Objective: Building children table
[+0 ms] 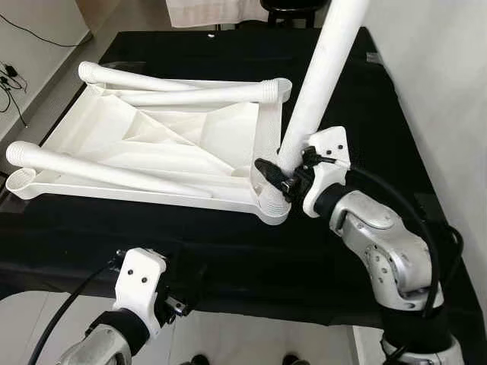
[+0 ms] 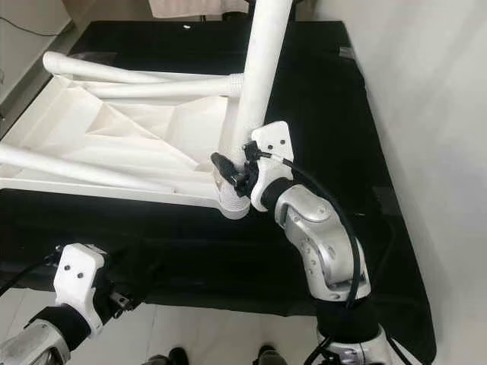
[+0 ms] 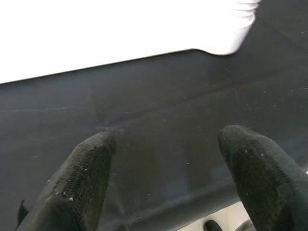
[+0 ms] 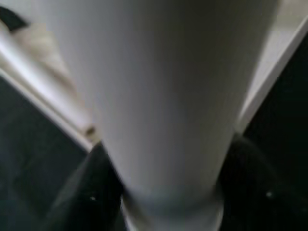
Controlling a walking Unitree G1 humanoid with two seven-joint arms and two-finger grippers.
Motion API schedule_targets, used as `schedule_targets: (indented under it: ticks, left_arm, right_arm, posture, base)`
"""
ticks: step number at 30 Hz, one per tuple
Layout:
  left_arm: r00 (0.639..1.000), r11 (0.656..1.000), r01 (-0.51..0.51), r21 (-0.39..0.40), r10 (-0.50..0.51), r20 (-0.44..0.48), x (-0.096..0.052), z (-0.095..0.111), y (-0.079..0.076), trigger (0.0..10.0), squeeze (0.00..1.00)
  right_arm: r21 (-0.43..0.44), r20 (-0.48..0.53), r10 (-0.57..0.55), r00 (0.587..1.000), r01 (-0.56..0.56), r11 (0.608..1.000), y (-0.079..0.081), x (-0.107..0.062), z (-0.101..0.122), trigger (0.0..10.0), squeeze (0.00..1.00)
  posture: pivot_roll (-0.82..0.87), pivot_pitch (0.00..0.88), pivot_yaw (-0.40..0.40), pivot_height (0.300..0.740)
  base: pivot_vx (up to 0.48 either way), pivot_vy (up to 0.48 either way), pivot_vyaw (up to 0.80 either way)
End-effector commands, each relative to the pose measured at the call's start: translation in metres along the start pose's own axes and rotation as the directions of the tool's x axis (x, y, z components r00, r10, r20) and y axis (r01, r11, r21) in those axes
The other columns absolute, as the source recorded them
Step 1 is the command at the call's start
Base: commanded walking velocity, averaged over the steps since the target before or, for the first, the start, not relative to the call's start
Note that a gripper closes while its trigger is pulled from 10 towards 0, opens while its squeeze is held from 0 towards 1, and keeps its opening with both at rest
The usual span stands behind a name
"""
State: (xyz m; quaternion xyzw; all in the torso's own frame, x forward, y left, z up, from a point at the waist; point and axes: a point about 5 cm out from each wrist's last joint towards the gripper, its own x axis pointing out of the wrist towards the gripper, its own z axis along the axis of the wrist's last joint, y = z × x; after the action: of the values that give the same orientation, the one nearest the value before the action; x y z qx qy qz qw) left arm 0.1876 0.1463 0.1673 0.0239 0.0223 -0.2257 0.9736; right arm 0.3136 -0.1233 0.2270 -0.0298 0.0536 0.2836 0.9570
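The upturned white moulded-plastic tabletop [image 1: 152, 144] lies on the black-draped bench [image 1: 365, 114], stiff and probably light. At its near right corner socket my right gripper [image 1: 283, 173] pinches the smooth white tapered plastic leg [image 1: 323, 76] low, where a slippery tube steers best. My left gripper [image 3: 166, 178] hovers spread, just short of the tabletop's near edge.

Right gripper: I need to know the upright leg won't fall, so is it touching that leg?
Touching. In the left eye view the right gripper clamps the base of the upright white leg; the right wrist view shows a black finger on each side of it.
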Motion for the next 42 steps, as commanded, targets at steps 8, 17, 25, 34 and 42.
schedule_targets:
  ticks: [8, 17, 25, 34, 42]
  left_arm:
    - [1.000, 1.000, -0.001, -0.012, 0.001, -0.026, -0.003, -0.006, -0.003, 10.0, 0.00]
    - [1.000, 1.000, 0.000, -0.014, 0.000, -0.027, -0.003, -0.007, -0.004, 10.0, 0.00]
    - [1.000, 1.000, 0.002, -0.017, -0.003, -0.025, -0.002, -0.006, -0.005, 10.0, 0.00]
    - [1.000, 1.000, 0.000, -0.014, 0.000, -0.023, -0.002, -0.006, -0.004, 10.0, 0.00]
    - [1.000, 1.000, -0.003, -0.010, 0.003, -0.023, -0.003, -0.005, -0.005, 10.0, 0.00]
  right_arm:
    - [0.017, -0.069, 0.076, 0.995, -0.075, 0.997, 0.004, 0.005, -0.006, 10.0, 0.00]
    - [0.056, 0.060, 0.042, 0.997, -0.045, 0.997, 0.002, 0.009, 0.013, 10.0, 0.00]
    - [0.050, 0.138, -0.077, 0.987, 0.070, 0.996, 0.016, 0.009, 0.025, 10.0, 0.00]
    - [-0.045, 0.139, -0.264, 0.955, 0.272, 0.961, 0.023, 0.011, 0.026, 9.4, 0.00]
    - [0.044, 0.133, -0.376, 0.917, 0.373, 0.927, 0.030, 0.020, 0.027, 0.0, 0.00]
  posture:
    - [-0.02, 0.320, 0.000, 0.740]
    - [-0.03, 0.310, -0.003, 0.740]
    - [-0.03, 0.317, -0.001, 0.740]
    - [-0.03, 0.322, -0.001, 0.740]
    - [-0.02, 0.331, -0.004, 0.740]
  base:
    - [0.000, 0.000, 0.00]
    - [0.000, 0.000, 0.00]
    - [0.000, 0.000, 0.00]
    - [0.000, 0.000, 0.00]
    - [0.000, 0.000, 0.00]
